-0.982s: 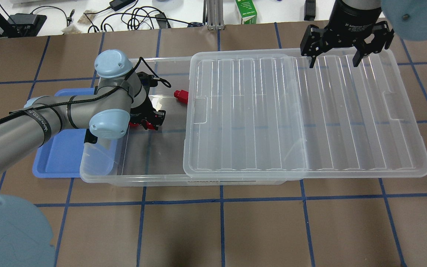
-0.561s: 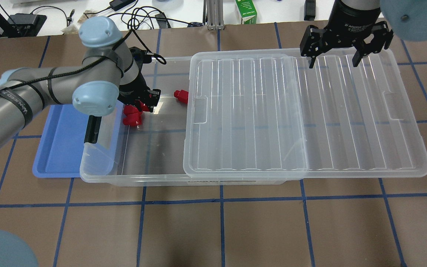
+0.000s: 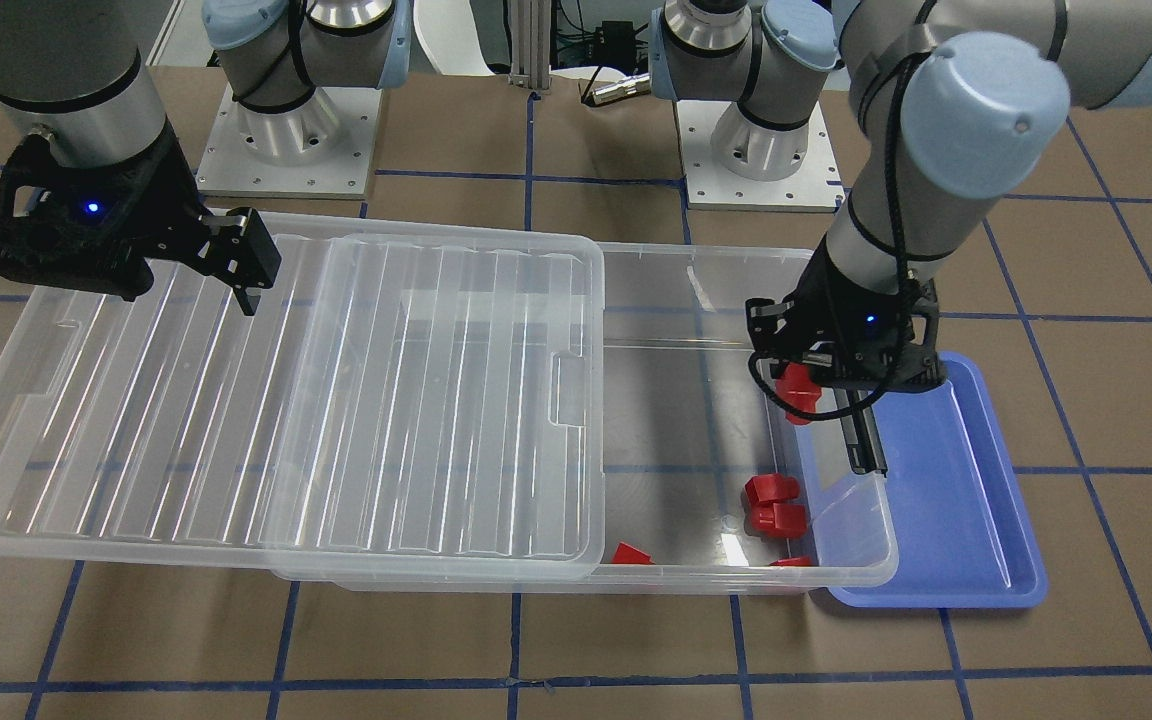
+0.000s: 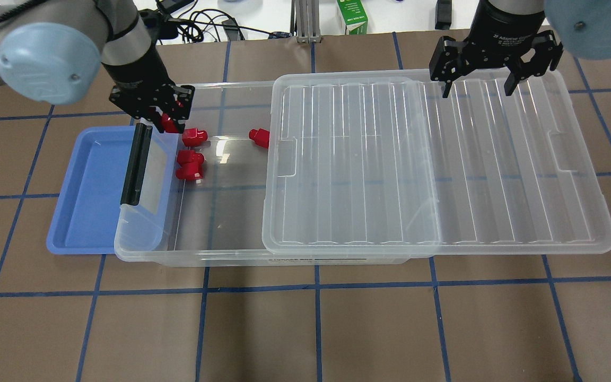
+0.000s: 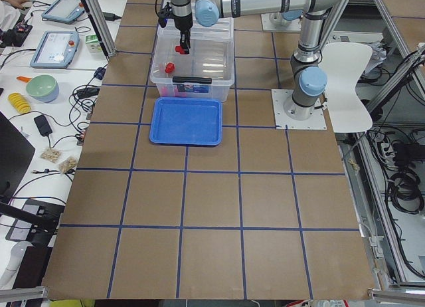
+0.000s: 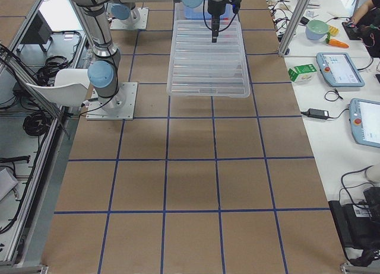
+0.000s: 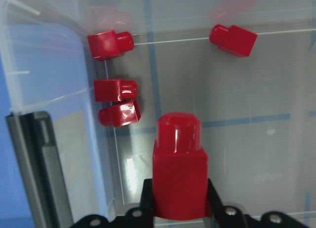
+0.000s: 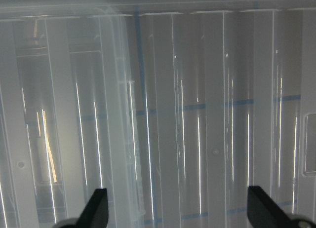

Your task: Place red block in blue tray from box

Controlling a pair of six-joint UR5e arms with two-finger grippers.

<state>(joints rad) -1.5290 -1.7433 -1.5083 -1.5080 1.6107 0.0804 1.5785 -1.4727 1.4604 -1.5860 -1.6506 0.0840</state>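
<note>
Left claw (image 4: 169, 123): clenched on the red block (image 7: 178, 173), upper left of the overhead frame, above the box (image 4: 204, 253) at its end beside the blue tray (image 4: 88, 201).
Left wrist view alone: stub showed, pointing away.
Right claw (image 4: 476, 90): spread wide above lid (image 4: 443, 170).

Counter (image 4: 337, 329) as I see it from here: brown panels gridded with blue tape.

The box (image 4: 220, 253) lies lengthwise across the middle. The blue tray (image 4: 88, 212) sits flat just beside its latch end, and from overhead the box's rim overlaps the tray's edge. The ribbed lid (image 4: 496, 170) covers the box's other end and juts past it; I cannot tell whether it touches the counter. The arms' base plates (image 3: 336, 178) stand at the robot's edge.
</note>
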